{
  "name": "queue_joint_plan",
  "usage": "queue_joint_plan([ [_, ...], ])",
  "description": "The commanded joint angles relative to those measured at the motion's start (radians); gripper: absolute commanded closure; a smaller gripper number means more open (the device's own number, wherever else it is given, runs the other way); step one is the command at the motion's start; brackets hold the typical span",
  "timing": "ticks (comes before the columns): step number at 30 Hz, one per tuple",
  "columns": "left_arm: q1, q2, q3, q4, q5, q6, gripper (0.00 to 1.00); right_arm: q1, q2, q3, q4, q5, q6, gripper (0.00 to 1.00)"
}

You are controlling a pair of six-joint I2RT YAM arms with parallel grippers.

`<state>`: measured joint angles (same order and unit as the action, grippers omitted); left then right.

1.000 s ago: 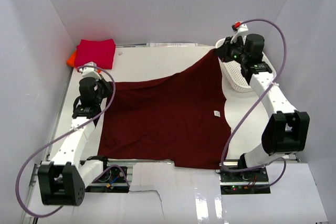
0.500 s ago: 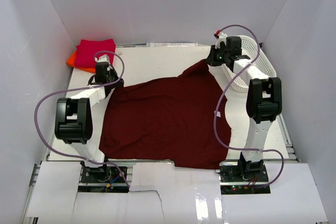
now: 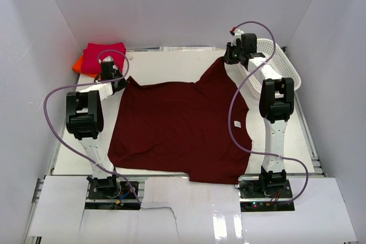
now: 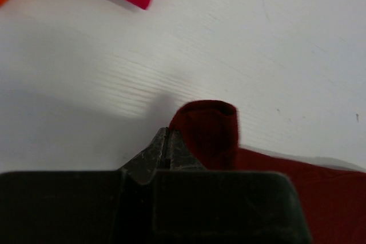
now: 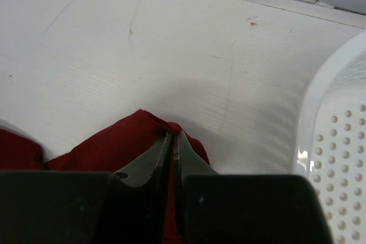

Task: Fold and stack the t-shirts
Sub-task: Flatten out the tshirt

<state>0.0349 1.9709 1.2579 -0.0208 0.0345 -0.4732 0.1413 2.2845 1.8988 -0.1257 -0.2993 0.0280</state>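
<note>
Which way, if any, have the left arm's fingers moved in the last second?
Yes: the left fingers, shut on a corner of the maroon shirt, moved away from the arm bases toward the back, ending nearer the folded crimson shirt.

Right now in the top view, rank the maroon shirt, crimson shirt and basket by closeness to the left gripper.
1. maroon shirt, corner pinched in the left gripper.
2. crimson shirt, folded at far left.
3. basket, far right.
</note>
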Motion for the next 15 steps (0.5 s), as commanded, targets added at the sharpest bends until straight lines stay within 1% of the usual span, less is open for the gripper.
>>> queue_joint_plan([
  [1, 0.049, -0.017, 0.029, -0.039, -0.019, -0.033, 1.00, 0.015, 0.047, 0.098, -0.005, 0.037, 0.006, 0.92],
  [4, 0.080, -0.015, 0.017, -0.045, -0.021, -0.042, 1.00, 0.020, 0.081, 0.140, -0.002, 0.055, 0.013, 0.92],
  [8, 0.106, 0.029, 0.040, -0.050, 0.022, -0.036, 1.00, 0.024, 0.125, 0.193, -0.012, 0.043, 0.029, 0.92],
  [15, 0.108, 0.126, 0.126, -0.090, 0.068, -0.019, 1.00, 0.035, 0.151, 0.197, 0.004, 0.039, 0.032, 0.92],
])
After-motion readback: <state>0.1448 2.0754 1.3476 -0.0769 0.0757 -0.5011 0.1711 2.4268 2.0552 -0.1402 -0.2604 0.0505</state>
